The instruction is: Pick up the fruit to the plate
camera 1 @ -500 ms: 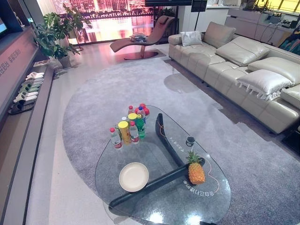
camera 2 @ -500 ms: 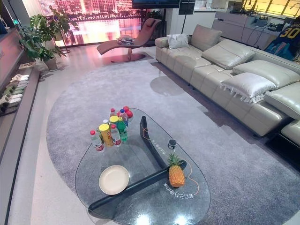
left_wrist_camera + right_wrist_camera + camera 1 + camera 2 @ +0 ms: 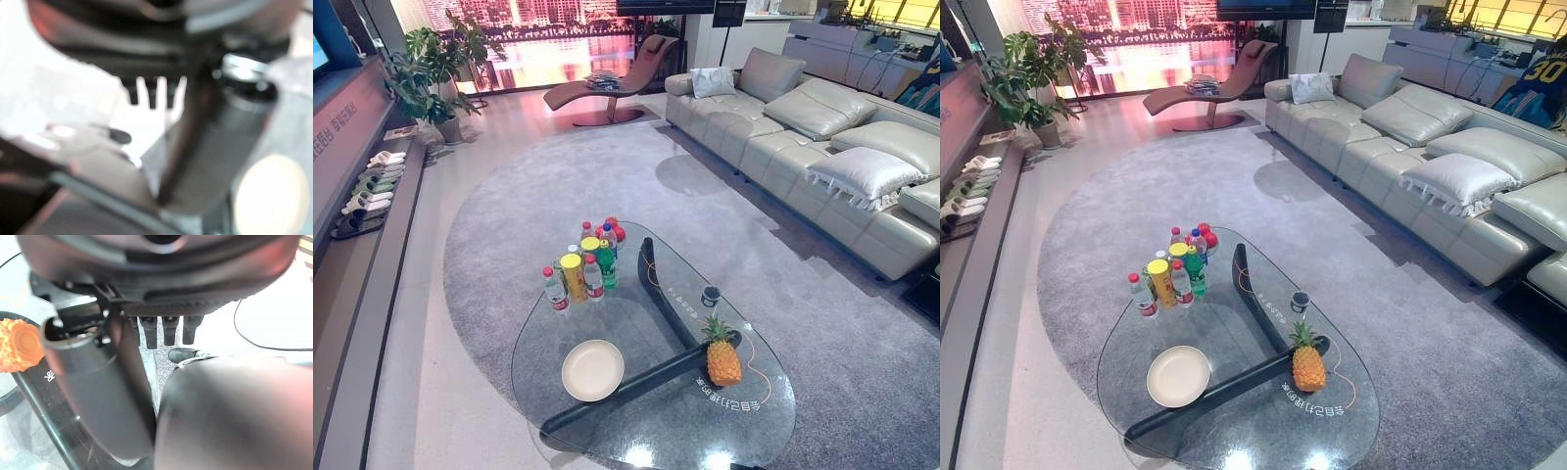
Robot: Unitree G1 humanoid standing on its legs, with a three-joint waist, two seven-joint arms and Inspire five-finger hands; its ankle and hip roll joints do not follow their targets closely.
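Pineapple (image 3: 722, 354) on its side — apart from plate (image 3: 592, 369)

Found bare glass between plate (image 3: 592, 369) and pineapple (image 3: 722, 356), well apart on the glass table (image 3: 641, 433), with the dark base beam (image 3: 636, 386) lying under the pane, not on it. Noted open approach along the near edge on either side of the pineapple. Logged as obstacles a tight cluster of bottles (image 3: 579, 272) at the far left and a small dark cup (image 3: 710, 294) near, beyond the pineapple.

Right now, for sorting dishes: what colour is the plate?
The plate is cream; left eye view.
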